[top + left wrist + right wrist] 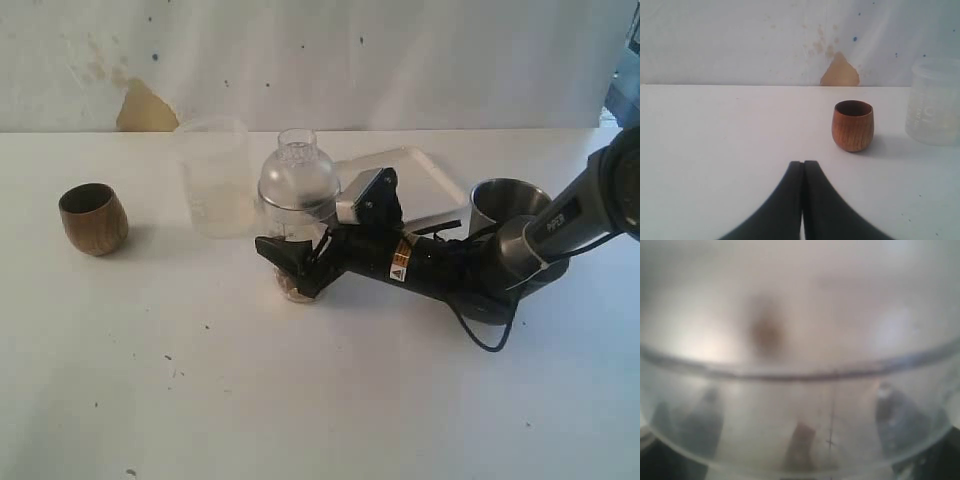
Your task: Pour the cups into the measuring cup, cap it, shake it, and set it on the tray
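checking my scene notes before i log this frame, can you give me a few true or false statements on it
1. The right jaws sit on either side of the measuring cup. True.
2. The measuring cup is uncapped. False: a clear domed cap sits on it.
3. The wooden cup stands upright, untouched. True.
4. The left jaws are wide open. False: they are pressed together, empty.
5. The steel tumbler lies tipped over. False: it stands upright beside the tray.
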You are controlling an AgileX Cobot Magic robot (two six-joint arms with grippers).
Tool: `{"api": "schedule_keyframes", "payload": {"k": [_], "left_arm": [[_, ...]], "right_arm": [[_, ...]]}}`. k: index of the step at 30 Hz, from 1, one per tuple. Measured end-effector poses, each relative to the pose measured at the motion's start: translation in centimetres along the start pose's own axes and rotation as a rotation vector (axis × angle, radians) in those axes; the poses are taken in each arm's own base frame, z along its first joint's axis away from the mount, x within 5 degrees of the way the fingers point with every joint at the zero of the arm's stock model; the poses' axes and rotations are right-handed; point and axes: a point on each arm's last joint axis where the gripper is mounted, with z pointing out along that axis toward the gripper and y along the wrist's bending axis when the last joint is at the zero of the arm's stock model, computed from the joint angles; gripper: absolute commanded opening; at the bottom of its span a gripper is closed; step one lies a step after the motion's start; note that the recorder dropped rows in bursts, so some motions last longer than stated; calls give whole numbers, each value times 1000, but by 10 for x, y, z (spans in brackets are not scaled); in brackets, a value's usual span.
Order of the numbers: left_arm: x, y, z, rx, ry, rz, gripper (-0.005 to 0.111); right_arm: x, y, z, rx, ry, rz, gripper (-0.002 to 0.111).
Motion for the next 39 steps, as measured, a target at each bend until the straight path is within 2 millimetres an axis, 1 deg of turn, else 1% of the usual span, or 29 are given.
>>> {"api": "schedule_keyframes", "payload": {"k": [2, 4, 7, 8, 9, 12, 14, 17, 19, 22, 23, 27, 35, 39], "left_arm": [[0, 0, 0, 0, 0, 0, 0], [0, 0, 0, 0, 0, 0, 0], [0, 0, 0, 0, 0, 0, 0], [0, 0, 0, 0, 0, 0, 0], [0, 0, 0, 0, 0, 0, 0], [0, 0, 0, 0, 0, 0, 0], [0, 0, 0, 0, 0, 0, 0], [0, 0, 0, 0, 0, 0, 0], [0, 0, 0, 0, 0, 0, 0], [0, 0, 0, 0, 0, 0, 0], [0, 0, 0, 0, 0, 0, 0], [0, 0, 0, 0, 0, 0, 0], [0, 0, 0, 0, 0, 0, 0], [0, 0, 0, 0, 0, 0, 0]], "right_arm": [[1, -2, 2, 14, -11, 6, 9], [1, -2, 2, 16, -12, 7, 23], [1, -2, 2, 16, -12, 7, 50], [1, -2, 2, 16, -12, 7, 54], [1, -3, 2, 17, -12, 13, 56], [1, -3, 2, 19, -13, 25, 55], [1, -3, 2, 19, -13, 29, 50], [1, -3, 2, 19, -13, 34, 37], [1, -3, 2, 19, -13, 34, 26], [0, -3, 2, 19, -15, 34, 3], [0, -3, 2, 20, -13, 31, 0], [-8, -7, 5, 38, -27, -30, 0], [-37, -33, 14, 214, -168, -26, 0], [-51, -43, 21, 259, -200, -101, 0]]}}
